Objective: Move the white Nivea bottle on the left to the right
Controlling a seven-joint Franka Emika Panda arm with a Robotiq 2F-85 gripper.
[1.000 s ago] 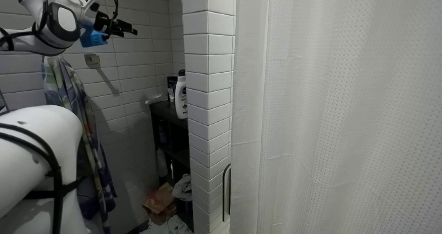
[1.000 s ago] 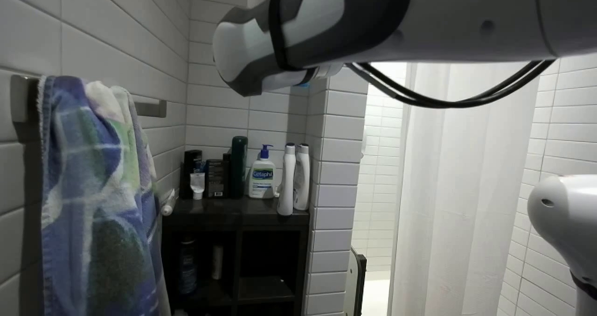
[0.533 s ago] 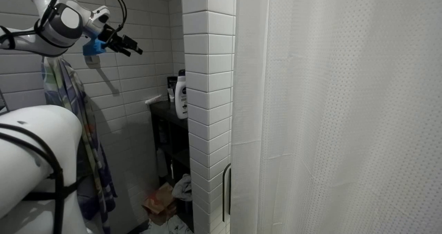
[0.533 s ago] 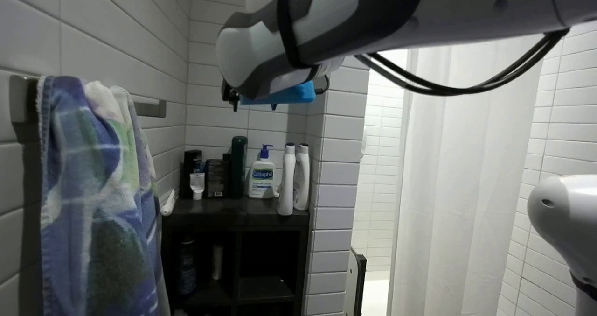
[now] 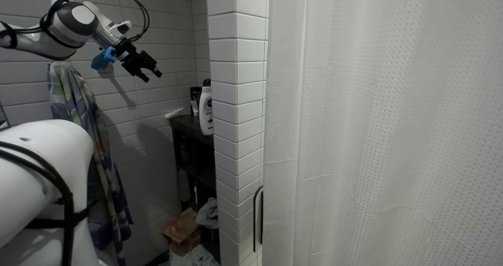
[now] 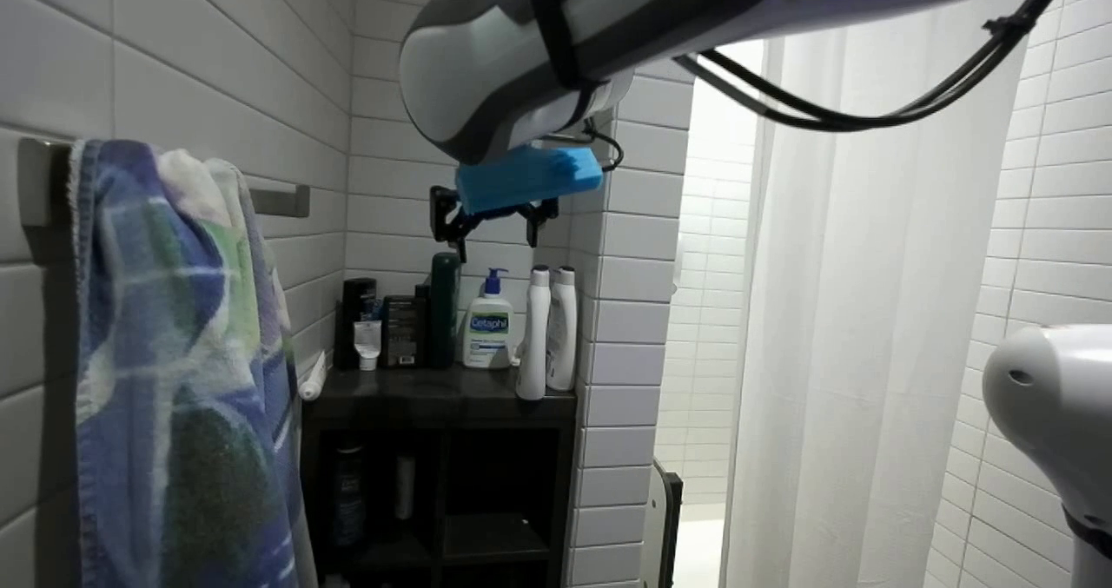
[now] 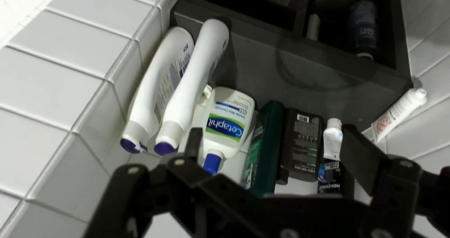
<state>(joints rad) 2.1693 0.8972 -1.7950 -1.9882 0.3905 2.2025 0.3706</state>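
Note:
Two white bottles with dark blue caps stand upright side by side at the right end of the dark shelf's top in an exterior view: the left bottle (image 6: 533, 336) and the right bottle (image 6: 563, 332) by the tiled pillar. The wrist view, which is upside down, shows the left bottle (image 7: 195, 79) and the right bottle (image 7: 160, 87). No Nivea name is readable. One white bottle (image 5: 205, 109) shows partly behind the pillar in an exterior view. My gripper (image 5: 152, 76) is open and empty, above the shelf and apart from the bottles. It also shows (image 6: 496, 242) and in the wrist view (image 7: 272, 139).
A Cetaphil pump bottle (image 6: 489, 332), a dark green bottle (image 6: 445, 310), a dark brown bottle (image 6: 401, 332) and a small white tube (image 6: 367, 345) stand on the shelf (image 6: 434, 407). The tiled pillar (image 6: 630, 327) borders it. A towel (image 6: 182, 353) hangs at the left.
The wrist has tilted and my gripper has moved lower, with its fingers now pointing down toward the shelf. The bottles have not moved.

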